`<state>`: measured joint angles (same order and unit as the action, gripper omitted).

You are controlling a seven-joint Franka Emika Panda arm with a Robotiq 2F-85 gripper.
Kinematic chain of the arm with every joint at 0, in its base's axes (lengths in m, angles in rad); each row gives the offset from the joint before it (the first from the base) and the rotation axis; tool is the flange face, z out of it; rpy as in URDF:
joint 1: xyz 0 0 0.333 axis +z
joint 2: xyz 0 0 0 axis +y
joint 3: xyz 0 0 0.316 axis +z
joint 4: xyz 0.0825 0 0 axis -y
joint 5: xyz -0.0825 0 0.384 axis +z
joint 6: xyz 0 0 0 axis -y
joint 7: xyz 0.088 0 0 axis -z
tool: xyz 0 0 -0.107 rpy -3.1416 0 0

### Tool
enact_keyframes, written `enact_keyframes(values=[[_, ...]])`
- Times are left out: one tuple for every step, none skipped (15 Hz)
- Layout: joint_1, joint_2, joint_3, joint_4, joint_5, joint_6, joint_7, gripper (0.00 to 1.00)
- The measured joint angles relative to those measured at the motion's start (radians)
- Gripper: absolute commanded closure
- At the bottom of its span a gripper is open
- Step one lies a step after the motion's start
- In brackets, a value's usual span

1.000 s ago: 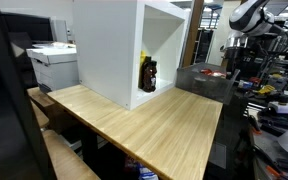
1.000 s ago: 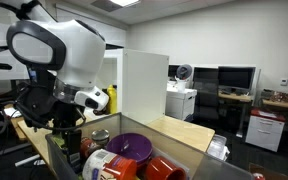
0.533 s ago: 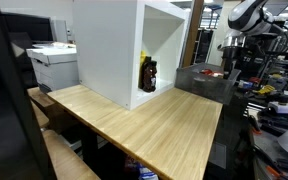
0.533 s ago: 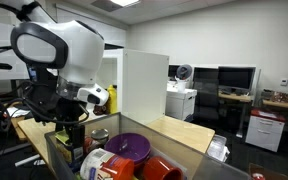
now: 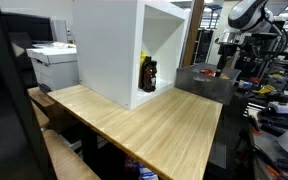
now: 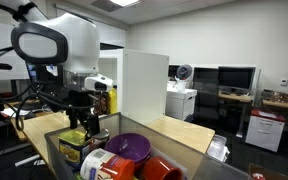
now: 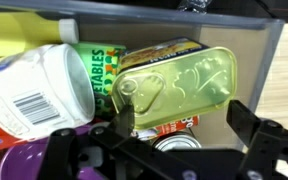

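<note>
Tin: a deep rectangular tin [image 7: 179, 88] with a gold-green lid and a pull tab. It lies uppermost in the bin, slightly tilted, beside other cans.
Gripper: the gripper [image 7: 182, 120] hangs straight above the tin. Its jaws are spread wide with nothing between them, and it touches nothing.
Step in hand: judged to be the approach over the pile, before any contact.
What a next move calls for: a grip on the tin would likely need the jaws lined up across its narrow width. The descent would have to be straight and slow, because the tin sits loose beside other cans and could slide or tip.
Neighbours: a vegetable can [image 7: 102, 72] with a green label lies just beside the tin's tab end. A white tub [image 7: 44, 90] with a barcode lies beyond that, and a round can [image 7: 179, 147] stands beside the tin.
Bin: a grey-walled bin [image 7: 274, 50] standing on the wooden counter [image 6: 189, 130]. A purple bowl [image 6: 129, 145] lies among its contents.
Farther out: a white cabinet [image 5: 109, 50] stands open on the counter, with a dark bottle [image 5: 148, 73] inside.
Hard to make out: the jaws cut off the tin's lower edge. What supports the tin underneath is hidden, the labels are only partly legible, and the bin's depth cannot be told.
</note>
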<state>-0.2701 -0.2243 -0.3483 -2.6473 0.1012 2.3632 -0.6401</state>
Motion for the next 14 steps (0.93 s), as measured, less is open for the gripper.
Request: enact_keyframes(values=[[0.0, 0.0, 0.004, -0.005, -0.008, 0.036, 0.005, 0.0], [0.0, 0.0, 0.005, -0.009, -0.016, 0.063, 0.011, 0.0], [0.0, 0.0, 0.007, -0.014, -0.023, 0.086, 0.016, 0.0], [0.0, 0.0, 0.007, -0.019, -0.032, 0.103, 0.02, 0.0], [0.001, 0.0, 0.009, -0.025, -0.038, 0.119, 0.022, 0.0], [0.001, 0.0, 0.01, -0.028, -0.038, 0.125, 0.022, 0.0], [0.001, 0.0, 0.01, -0.03, -0.04, 0.131, 0.024, 0.0], [0.001, 0.0, 0.012, -0.031, -0.052, 0.149, 0.039, 0.0], [0.0, 0.0, 0.015, -0.035, -0.074, 0.18, 0.07, 0.0], [-0.001, 0.0, 0.017, -0.039, -0.096, 0.208, 0.103, 0.0], [-0.003, 0.0, 0.02, -0.044, -0.127, 0.239, 0.152, 0.0], [-0.006, -0.001, 0.022, -0.047, -0.153, 0.26, 0.191, 0.0], [-0.018, -0.002, 0.026, -0.051, -0.201, 0.282, 0.255, 0.0], [-0.037, -0.005, 0.033, -0.052, -0.252, 0.289, 0.322, 0.0]])
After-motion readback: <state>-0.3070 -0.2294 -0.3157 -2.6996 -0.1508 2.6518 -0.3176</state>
